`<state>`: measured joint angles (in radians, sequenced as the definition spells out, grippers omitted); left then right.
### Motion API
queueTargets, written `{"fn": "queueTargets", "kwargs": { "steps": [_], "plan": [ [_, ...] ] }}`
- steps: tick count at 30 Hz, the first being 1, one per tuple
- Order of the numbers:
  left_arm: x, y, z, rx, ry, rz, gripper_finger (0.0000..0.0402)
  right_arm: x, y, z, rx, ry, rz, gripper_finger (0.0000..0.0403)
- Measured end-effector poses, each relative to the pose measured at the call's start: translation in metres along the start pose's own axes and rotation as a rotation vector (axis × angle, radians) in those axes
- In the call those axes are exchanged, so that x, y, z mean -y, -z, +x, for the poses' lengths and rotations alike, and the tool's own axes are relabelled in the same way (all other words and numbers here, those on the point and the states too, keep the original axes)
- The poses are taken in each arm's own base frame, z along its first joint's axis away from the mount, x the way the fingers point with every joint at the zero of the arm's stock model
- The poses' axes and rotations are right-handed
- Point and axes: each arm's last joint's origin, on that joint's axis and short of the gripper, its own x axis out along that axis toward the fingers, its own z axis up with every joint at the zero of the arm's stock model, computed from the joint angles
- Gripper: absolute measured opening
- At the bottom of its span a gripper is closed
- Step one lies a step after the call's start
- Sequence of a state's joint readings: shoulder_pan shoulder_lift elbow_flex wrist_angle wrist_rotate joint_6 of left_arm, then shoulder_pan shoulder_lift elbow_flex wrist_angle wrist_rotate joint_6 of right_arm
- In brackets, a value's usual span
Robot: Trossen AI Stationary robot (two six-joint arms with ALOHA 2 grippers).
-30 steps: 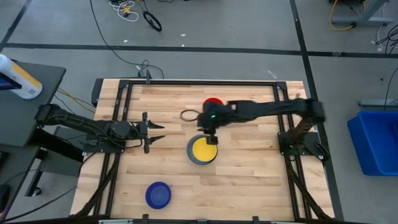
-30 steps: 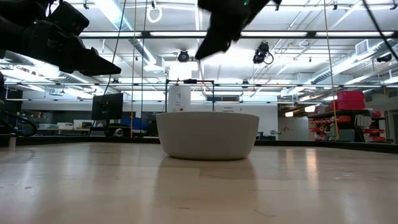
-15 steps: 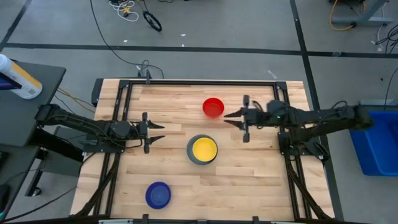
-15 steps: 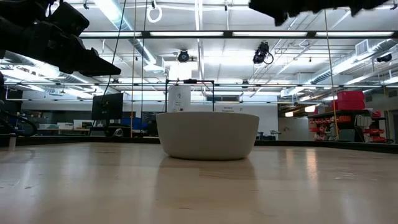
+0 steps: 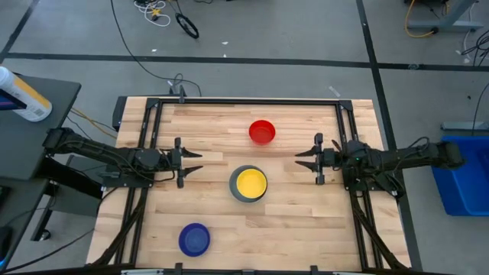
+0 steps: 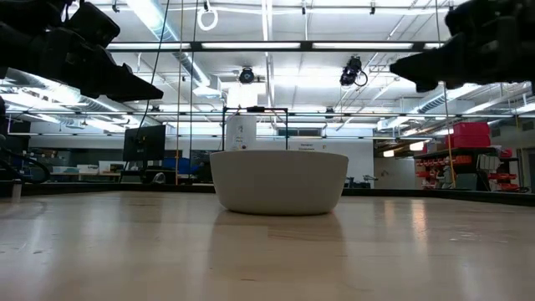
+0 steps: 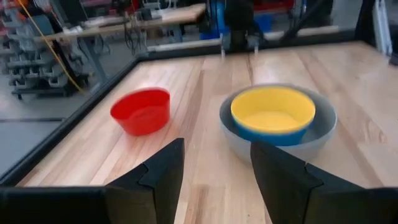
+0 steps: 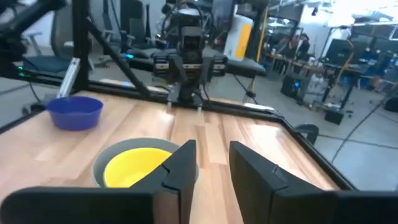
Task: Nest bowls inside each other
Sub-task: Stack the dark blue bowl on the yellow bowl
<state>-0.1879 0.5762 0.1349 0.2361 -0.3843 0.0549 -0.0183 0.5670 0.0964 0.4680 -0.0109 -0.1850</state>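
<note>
Right pincer [image 5: 307,157] spread, empty, over right side of desk [image 5: 306,221]. Left pincer [image 5: 192,161] spread, empty, at left. Between them grey bowl [image 5: 249,185] holds light blue bowl [image 7: 273,134] with yellow bowl [image 5: 250,182] inside. Red bowl [image 5: 262,131] alone farther back; dark blue bowl [image 5: 194,239] near front edge.

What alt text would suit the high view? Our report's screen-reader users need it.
Seen from above, a grey bowl holding a yellow bowl sits mid-table, with a red bowl and a dark blue bowl standing apart. The left gripper and right gripper hover open, empty, on either side.
</note>
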Motion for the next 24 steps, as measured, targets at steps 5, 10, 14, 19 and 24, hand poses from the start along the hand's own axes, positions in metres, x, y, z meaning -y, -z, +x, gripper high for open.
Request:
{"fn": "queueTargets", "kwargs": {
  "steps": [5, 10, 14, 19, 24],
  "plan": [
    [0.0, 0.019, -0.001, 0.124, -0.014, -0.04, 0.0194, -0.002, 0.008, -0.01, 0.014, 0.004, 0.008, 0.0123],
    [0.003, 0.026, 0.005, 0.054, 0.058, -0.101, 0.0194, -0.004, 0.021, -0.015, -0.022, -0.003, 0.033, 0.0132],
    [0.014, 0.027, 0.007, 0.048, 0.193, -0.16, 0.0194, -0.005, 0.025, -0.015, -0.058, -0.009, 0.075, 0.0138],
    [0.033, 0.026, 0.01, -0.051, 0.272, -0.181, 0.0194, -0.005, 0.025, -0.015, -0.061, -0.01, 0.098, 0.0145],
    [0.058, 0.016, 0.012, -0.2, 0.295, -0.154, 0.0194, -0.005, 0.026, -0.015, -0.073, -0.011, 0.103, 0.0154]
  ]
}}
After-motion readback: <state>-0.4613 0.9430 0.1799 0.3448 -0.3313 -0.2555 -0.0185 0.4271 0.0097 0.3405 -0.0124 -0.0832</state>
